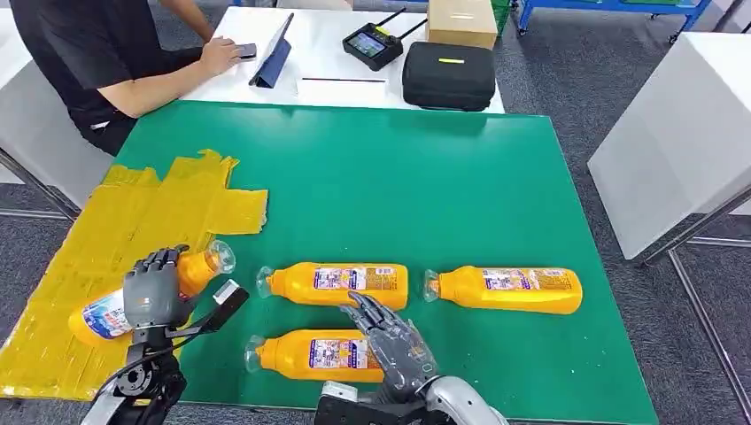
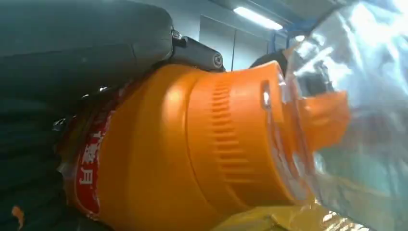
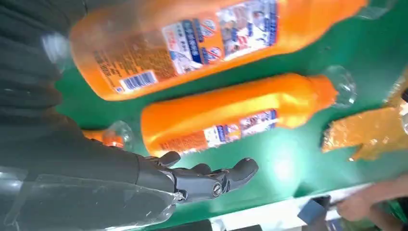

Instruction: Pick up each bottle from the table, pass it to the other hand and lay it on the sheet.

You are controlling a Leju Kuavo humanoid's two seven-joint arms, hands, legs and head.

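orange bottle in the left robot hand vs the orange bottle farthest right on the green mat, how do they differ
The orange plastic bottle with a clear cap in the left robot hand lies tilted over the yellow taped sheet. The far-right orange plastic bottle lies level on the green mat, untouched. Both look alike, with clear caps and printed labels.

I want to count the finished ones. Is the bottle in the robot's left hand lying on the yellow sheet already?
Seemingly not quite: the left hand grips the bottle over the yellow sheet; contact is unclear.
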